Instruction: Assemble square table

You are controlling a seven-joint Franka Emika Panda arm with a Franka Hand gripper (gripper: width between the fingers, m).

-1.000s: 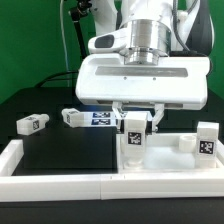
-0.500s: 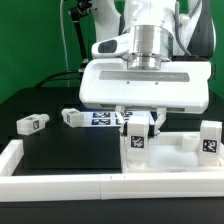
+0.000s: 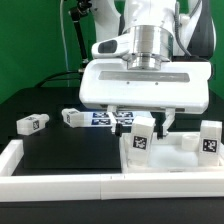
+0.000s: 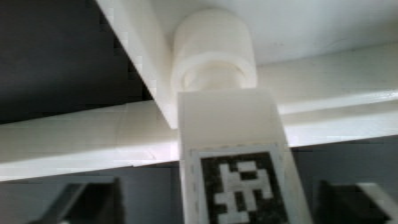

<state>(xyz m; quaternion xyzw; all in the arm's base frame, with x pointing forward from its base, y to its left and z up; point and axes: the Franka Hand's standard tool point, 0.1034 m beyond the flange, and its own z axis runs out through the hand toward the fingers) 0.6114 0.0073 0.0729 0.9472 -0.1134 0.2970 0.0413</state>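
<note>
A white leg (image 3: 142, 138) with a black-and-white tag stands upright on the white square tabletop (image 3: 172, 160) at the exterior view's lower right. My gripper (image 3: 142, 122) is straight above it, open, one finger on each side of the leg. In the wrist view the leg (image 4: 224, 120) runs up the middle, with dark gaps between it and both fingers (image 4: 82, 202); the tabletop's white rim (image 4: 80, 145) lies behind it. A second leg (image 3: 208, 140) stands on the tabletop's right corner. Two more legs (image 3: 32, 124) (image 3: 72, 118) lie on the black table at the left.
The marker board (image 3: 104, 118) lies behind the gripper on the black table. Low white border strips run along the front (image 3: 60, 186) and the left (image 3: 10, 156). The gripper's wide white body (image 3: 145, 85) hides much of the middle.
The fingers have spread apart and let go of the upright leg. The leg now shows slightly further to the exterior view's right.
</note>
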